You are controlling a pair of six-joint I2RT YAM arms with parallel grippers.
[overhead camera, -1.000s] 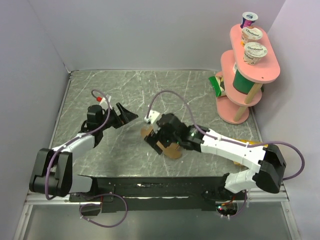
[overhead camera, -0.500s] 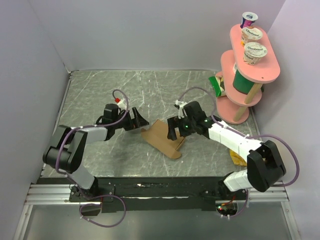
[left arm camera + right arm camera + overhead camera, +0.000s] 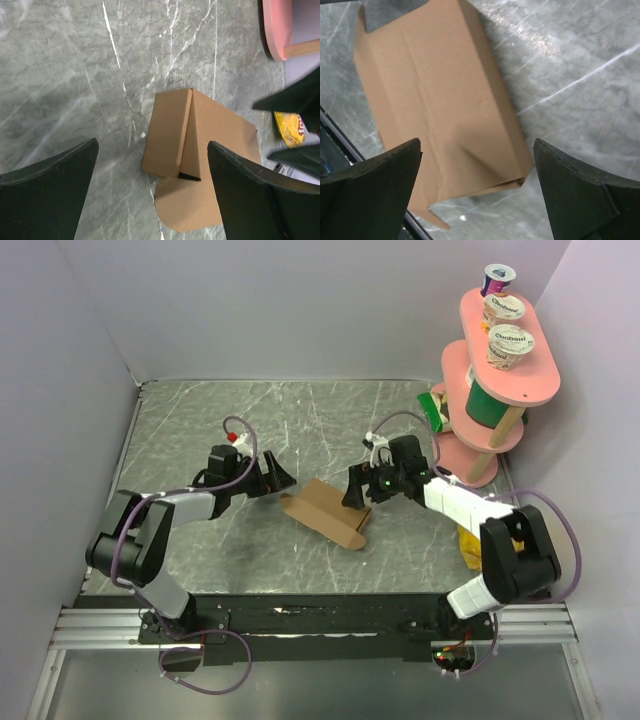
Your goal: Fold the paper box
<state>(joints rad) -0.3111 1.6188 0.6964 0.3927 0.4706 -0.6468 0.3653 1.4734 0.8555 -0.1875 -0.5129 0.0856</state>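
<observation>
Pulling back from above the paper box [image 3: 325, 512], your right gripper [image 3: 355, 487] now sits at the box's edge on the side facing the pink stand [image 3: 545, 380]. Your left gripper [image 3: 278, 478] has closed in on the opposite end.

From above, the box lies on the table [image 3: 200, 430] between the two grippers, well apart from the stand. It is partly folded, its long axis slanting from the left gripper toward the near edge. Both sets of jaws stand wide apart, holding nothing.

From the left wrist, the box lies straight ahead beyond the fingers [image 3: 50, 195], with one panel raised along a crease and a rounded flap flat beneath it. A yellow snack bag [image 3: 287, 127] shows on the stand's side.

From the right wrist, the box fills the gap between the fingers [image 3: 375, 175], its long side running down toward them. The right arm looks the nearer one for the next fold.
</observation>
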